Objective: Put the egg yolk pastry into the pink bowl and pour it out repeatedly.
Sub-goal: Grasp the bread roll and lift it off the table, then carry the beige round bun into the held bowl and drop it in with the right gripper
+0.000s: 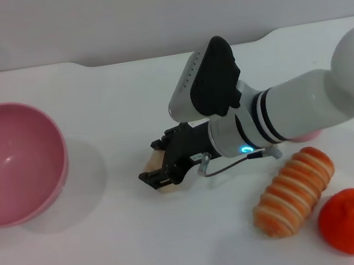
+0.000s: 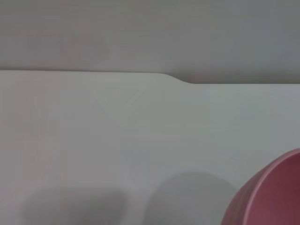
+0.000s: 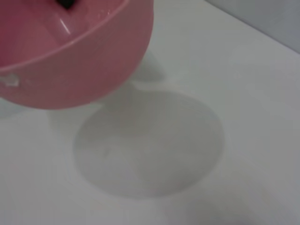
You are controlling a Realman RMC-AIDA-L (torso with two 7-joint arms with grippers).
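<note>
Pale tan pastry lump (image 1: 156, 158) between open right gripper (image 1: 160, 168) fingers | glossy pink plastic bowl (image 1: 9, 162) tilted, far left above white bench (image 1: 148, 246) | left gripper: cannot tell

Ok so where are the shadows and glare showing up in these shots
Head view: the pink bowl shows pale glare inside and casts a soft shadow to its right on the table. Right wrist view: a round grey shadow lies under the raised bowl. Left wrist view: two faint shadows, everything soft.

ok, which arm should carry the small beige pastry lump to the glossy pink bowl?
Right, probably: the right gripper is already at the beige pastry lump. The glossy pink bowl is tilted above the table's left edge.
</note>
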